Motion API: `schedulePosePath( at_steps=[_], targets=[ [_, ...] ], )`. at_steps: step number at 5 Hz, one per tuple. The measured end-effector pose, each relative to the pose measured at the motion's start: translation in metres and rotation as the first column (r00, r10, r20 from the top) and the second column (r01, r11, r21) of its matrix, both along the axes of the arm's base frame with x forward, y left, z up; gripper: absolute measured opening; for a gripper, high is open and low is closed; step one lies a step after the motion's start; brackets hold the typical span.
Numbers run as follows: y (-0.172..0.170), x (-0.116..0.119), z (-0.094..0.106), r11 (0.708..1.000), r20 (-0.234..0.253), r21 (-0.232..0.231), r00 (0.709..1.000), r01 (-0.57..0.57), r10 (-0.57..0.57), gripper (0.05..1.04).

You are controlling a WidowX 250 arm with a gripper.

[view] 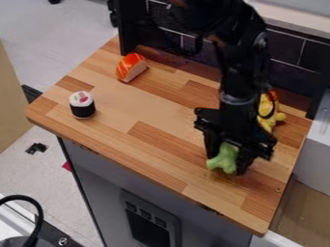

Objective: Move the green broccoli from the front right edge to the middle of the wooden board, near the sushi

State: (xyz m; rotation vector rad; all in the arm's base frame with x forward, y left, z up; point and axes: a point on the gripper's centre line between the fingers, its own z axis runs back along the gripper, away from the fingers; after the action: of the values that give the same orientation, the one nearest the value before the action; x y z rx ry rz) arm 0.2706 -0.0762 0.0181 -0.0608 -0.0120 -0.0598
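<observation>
A green toy [222, 157] is held between the black fingers [226, 165], with one finger pressed close on each side. It looks as if the fingers are clamped on it. The toy is low over the near right part of the wooden worktop [155, 113].

The step in hand seems to be the grab. For the next move, a snug grip would be needed, and a straight, slow lift, so that the toy is not tipped or dropped. A yellow toy with a bit of orange [267, 116] is found just behind the fingers, beside the arm [241, 72], so care would be needed not to bump it. Far to the left of the fingers, a small black and white sushi roll [82, 104] is stood upright. An orange and white sushi piece [131, 67] is set farther back, also well apart from the fingers.

The top of the green toy is hidden by the gripper, so its full shape can't be made out. Part of the yellow toy is covered by the arm. It can't be told if the green toy is touching the worktop or is lifted a little.
</observation>
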Motion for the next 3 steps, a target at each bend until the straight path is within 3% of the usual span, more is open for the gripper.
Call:
schedulePosePath(
  at_steps=[3],
  targets=[
    [0.048, 0.024, 0.048, 0.993, 0.031, -0.045, 0.993, -0.11, 0.111, 0.581]
  ],
)
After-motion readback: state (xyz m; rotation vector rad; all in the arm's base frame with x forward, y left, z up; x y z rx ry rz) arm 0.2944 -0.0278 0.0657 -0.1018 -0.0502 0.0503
